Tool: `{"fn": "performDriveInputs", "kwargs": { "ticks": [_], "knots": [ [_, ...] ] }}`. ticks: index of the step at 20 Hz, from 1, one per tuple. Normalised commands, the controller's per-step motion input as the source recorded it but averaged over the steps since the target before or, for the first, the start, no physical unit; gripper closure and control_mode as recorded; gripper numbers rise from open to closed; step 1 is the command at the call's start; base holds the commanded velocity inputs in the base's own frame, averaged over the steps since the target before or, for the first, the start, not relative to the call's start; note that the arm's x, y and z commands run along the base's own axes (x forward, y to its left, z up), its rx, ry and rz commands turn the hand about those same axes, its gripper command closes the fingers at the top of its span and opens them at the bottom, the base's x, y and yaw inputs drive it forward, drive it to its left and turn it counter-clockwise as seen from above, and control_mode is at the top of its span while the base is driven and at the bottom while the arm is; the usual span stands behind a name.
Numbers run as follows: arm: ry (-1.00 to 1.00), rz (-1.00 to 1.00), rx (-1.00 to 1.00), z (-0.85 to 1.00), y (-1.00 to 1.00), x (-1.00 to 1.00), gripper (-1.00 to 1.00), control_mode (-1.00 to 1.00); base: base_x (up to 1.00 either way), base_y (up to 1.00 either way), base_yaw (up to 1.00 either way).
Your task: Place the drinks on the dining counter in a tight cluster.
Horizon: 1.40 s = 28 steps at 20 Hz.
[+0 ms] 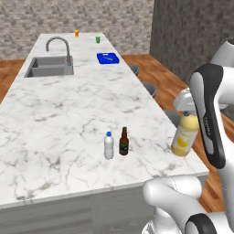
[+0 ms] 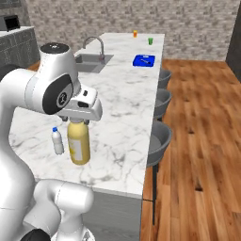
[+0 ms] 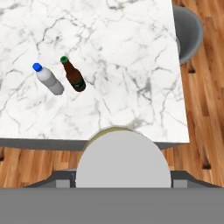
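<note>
We've got the tool [image 2: 79,121] clenched on the juice bottle [image 1: 185,135], gripping it near the pale cap, w/ the bottle hanging upright and lifted clear of the surface [image 1: 68,114]. Taking the beer bottle [image 1: 124,141] as our landmark: the water bottle [image 1: 109,146] stands just beside it on its left in the left base view, both upright on the marble, close together but not touching as far as we can tell. The juice bottle is well to the right of the beer bottle, roughly over the surface's right edge near the front corner, so not yet part of the group. In the hand view the juice cap sits right under the camera at the bottom, and the beer bottle [image 3: 73,74] and water bottle [image 3: 48,79] show up and to the left of it. Far past the beer bottle, toward the other end of the surface, we see the sink [image 1: 49,66] w/ faucet [image 1: 58,45], a blue tray [image 1: 108,58], and two tiny cups, orange [image 1: 77,33] and green [image 1: 98,39]. Grey stools [image 2: 159,136] line the side beyond the edge. Our read on progress: two of three drinks already paired up, approx. two-thirds done; what's left is carrying the juice bottle over next to the beer bottle, setting it down upright close in, and letting go w/o knocking the pair.
</note>
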Motion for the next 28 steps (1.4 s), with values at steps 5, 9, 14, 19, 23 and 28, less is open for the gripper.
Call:
{"fn": "performDriveInputs", "kwargs": {
  "ticks": [5, 9, 14, 19, 23, 28],
  "knots": [
    [0.11, 0.01, -0.01, 0.0, 0.06, 0.54, 1.0, -1.0, 0.11, 0.02, 0.0],
    [0.08, 0.17, -0.05, 0.0, 0.15, 0.81, 1.0, -1.0, 0.0, 0.0, 0.0],
    [0.02, 0.22, -0.13, -0.24, 0.11, 0.68, 1.0, -1.0, 0.0, 0.0, 0.0],
    [0.0, 0.18, -0.07, -0.65, 0.0, 0.5, 1.0, -1.0, 0.0, 0.0, 0.0],
    [0.0, 0.13, 0.0, -0.58, 0.02, 0.46, 1.0, -1.0, 0.0, 0.0, 0.0],
    [0.0, 0.12, 0.09, -0.36, 0.0, 0.63, 1.0, -1.0, 0.0, 0.0, 0.0]
  ]
}}
